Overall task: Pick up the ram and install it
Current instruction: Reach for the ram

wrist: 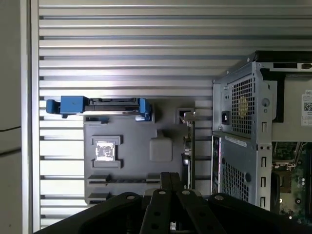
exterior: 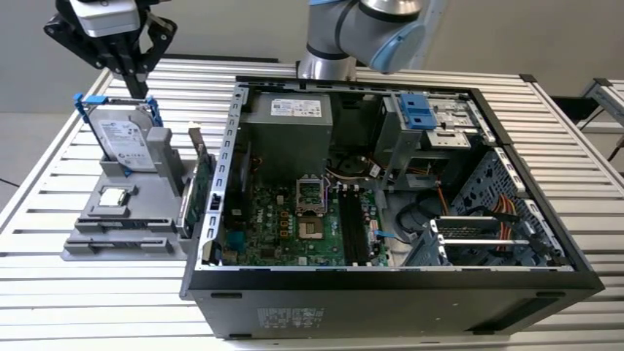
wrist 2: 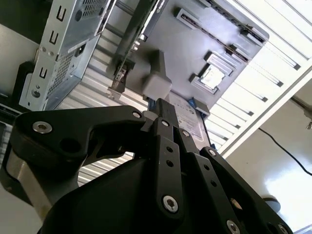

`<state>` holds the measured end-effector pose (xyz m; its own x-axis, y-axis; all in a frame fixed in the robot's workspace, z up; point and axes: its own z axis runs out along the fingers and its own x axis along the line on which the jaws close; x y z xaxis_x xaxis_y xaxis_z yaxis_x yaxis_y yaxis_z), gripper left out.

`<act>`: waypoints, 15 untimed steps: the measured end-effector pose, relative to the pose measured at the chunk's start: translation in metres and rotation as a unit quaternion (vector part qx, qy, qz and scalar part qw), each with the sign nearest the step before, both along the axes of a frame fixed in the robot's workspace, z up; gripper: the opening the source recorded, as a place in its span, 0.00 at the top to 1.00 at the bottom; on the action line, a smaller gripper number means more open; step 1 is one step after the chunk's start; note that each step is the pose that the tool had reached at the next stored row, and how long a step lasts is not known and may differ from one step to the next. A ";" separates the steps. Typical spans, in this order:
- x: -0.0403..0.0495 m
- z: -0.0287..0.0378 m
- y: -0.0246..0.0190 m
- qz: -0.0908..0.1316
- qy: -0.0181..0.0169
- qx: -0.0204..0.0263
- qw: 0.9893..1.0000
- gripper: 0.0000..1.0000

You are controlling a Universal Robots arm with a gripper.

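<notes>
My gripper (exterior: 142,93) hangs at the exterior view's far left, above the upright hard drive (exterior: 127,142) in its blue caddy. Its fingers are shut with nothing between them. The ram (exterior: 131,221) looks like a thin dark strip standing on edge in a slot near the front of the grey parts holder (exterior: 93,248). In the first wrist view the ram (wrist: 127,181) sits just ahead of the gripper (wrist: 171,176). The second wrist view looks past the gripper (wrist 2: 163,103) at the holder (wrist 2: 170,53). Long black memory slots (exterior: 353,227) lie on the motherboard inside the open computer case (exterior: 390,285).
A small silver processor chip (exterior: 115,196) lies on the holder behind the ram. A green expansion card (exterior: 200,191) stands upright at the holder's edge beside the case wall. The power supply (exterior: 288,128) and drive cage (exterior: 429,121) fill the back of the case. The table is slatted metal.
</notes>
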<state>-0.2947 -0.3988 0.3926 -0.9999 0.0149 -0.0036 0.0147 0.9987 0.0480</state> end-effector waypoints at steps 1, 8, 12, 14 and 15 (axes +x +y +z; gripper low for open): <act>-0.0015 0.0000 0.0000 0.000 0.000 0.000 1.000 1.00; -0.0131 0.0000 0.0000 0.001 0.000 0.000 1.000 1.00; -0.0198 0.0000 0.0000 0.001 0.000 0.000 1.000 1.00; -0.0231 0.0000 0.0000 0.001 0.000 0.000 1.000 1.00; -0.0248 0.0000 0.0000 0.001 0.000 0.000 1.000 1.00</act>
<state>-0.3195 -0.3988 0.3926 -0.9999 0.0122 -0.0036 0.0120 0.9988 0.0480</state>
